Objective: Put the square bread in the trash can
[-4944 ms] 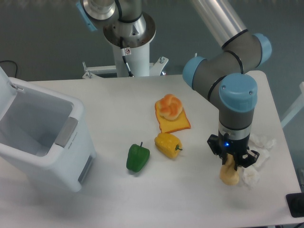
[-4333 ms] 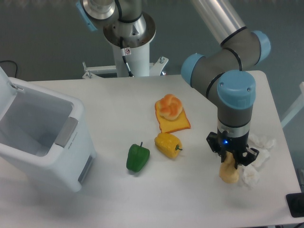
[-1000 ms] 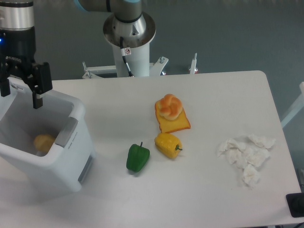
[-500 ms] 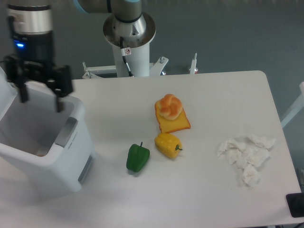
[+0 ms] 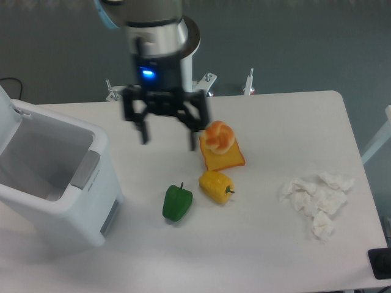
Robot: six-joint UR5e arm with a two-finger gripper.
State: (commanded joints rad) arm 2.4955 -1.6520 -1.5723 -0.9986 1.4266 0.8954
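A motion-blurred gripper (image 5: 166, 138) hangs at upper centre of the frame, its fingers spread apart and empty. The white trash can (image 5: 91, 183) sits at left, lid open; the square bread is not visible.

The gripper (image 5: 166, 139) and the arm above it are smeared with motion blur, so the fingertips are hard to make out, and the arm is chopped off at 12 o'clock. The trash can (image 5: 55, 183) runs off the frame at 9 o'clock, and its near wall hides the bottom, so there's no seeing the square bread.
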